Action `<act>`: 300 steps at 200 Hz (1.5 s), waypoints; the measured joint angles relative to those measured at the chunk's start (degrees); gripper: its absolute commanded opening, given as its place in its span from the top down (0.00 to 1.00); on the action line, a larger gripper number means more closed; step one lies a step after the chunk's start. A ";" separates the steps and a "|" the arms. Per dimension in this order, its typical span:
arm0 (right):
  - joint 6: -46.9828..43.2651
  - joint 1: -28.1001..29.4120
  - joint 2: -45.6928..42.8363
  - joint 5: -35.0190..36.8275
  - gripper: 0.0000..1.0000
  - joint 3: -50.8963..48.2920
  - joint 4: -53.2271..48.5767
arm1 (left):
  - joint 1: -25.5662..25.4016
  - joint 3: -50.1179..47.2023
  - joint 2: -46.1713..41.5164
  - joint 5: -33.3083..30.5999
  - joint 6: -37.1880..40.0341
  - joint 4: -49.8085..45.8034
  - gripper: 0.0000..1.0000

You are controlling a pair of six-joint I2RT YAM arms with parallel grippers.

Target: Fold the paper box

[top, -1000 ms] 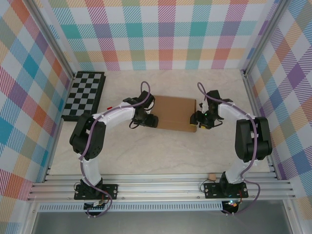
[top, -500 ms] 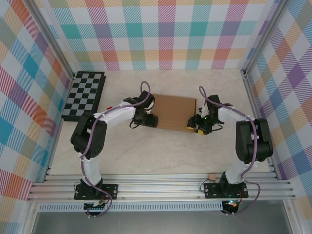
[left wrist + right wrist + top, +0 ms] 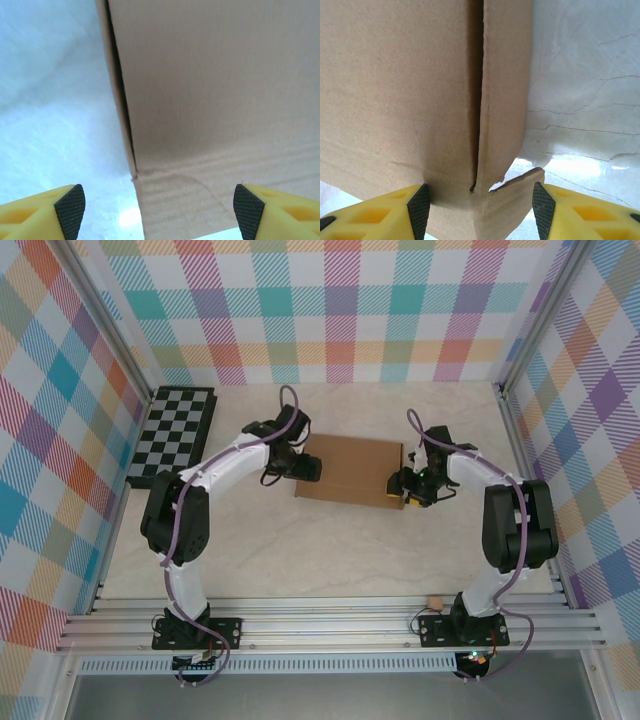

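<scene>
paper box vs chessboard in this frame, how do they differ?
Look: the paper box is plain brown cardboard; the chessboard is black-and-grey checkered. Place: the paper box lies mid-table between the left gripper and right gripper; the chessboard lies in the far-left corner of the table, no gripper at it. Shared: both rectangular, flat on the table.

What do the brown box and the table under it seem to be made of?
The paper box: matte brown cardboard, probably corrugated, by its faint ribbing and cut edges. The table: pale marble-look surface with thin veins and glossy glare; real stone or printed laminate, I cannot tell.
</scene>
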 measured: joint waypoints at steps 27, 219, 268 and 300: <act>0.28 0.00 0.66 -1.70 0.43 0.09 0.00 | 1.38 3.52 2.21 2.49 1.31 1.95 0.20; -3.21 0.00 2.34 -3.39 0.50 2.82 -1.01 | 0.00 2.54 9.11 6.32 -2.08 5.68 0.27; -3.21 0.00 2.27 -3.39 0.51 0.63 2.25 | 0.00 2.29 9.11 5.90 -2.05 5.84 0.25; -3.91 0.00 1.29 -2.91 0.57 -0.90 4.63 | 0.00 2.29 9.14 5.84 -2.05 5.81 0.25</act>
